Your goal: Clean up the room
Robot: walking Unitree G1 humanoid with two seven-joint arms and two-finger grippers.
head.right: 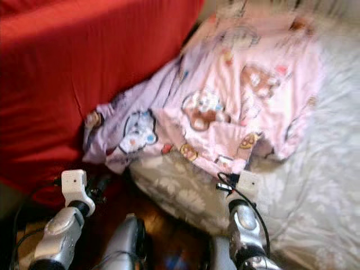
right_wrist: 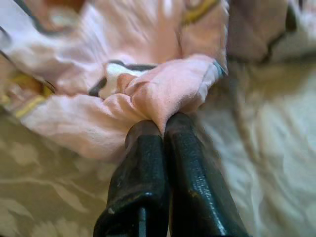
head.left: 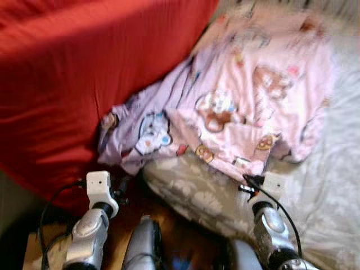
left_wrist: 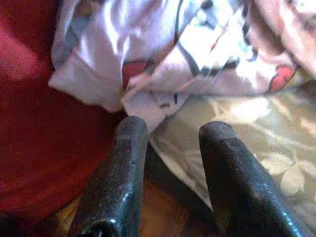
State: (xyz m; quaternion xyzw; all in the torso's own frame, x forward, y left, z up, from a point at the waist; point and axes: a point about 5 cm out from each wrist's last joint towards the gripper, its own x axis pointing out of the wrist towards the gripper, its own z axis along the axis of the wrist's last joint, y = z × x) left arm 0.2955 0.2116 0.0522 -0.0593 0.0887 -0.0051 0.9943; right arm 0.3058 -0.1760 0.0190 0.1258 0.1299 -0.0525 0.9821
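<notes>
A pink and lilac blanket (head.left: 236,107) printed with cartoon bears lies crumpled on the bed, its near edge hanging over the grey flowered sheet (head.left: 202,197). My right gripper (right_wrist: 164,129) is shut on a pinched fold of the pink blanket (right_wrist: 168,89) at that near edge. My left gripper (left_wrist: 170,129) is open, its two black fingers (left_wrist: 129,148) just short of the lilac corner of the blanket (left_wrist: 143,74), touching nothing. In the eye views both silver wrists (head.left: 101,188) sit low at the blanket's near edge.
A large red cover (head.left: 73,73) fills the left side, right against the blanket. The bed's white flowered sheet (head.left: 337,169) spreads to the right. Brown wooden floor (head.left: 174,230) shows between my arms, below the bed's edge.
</notes>
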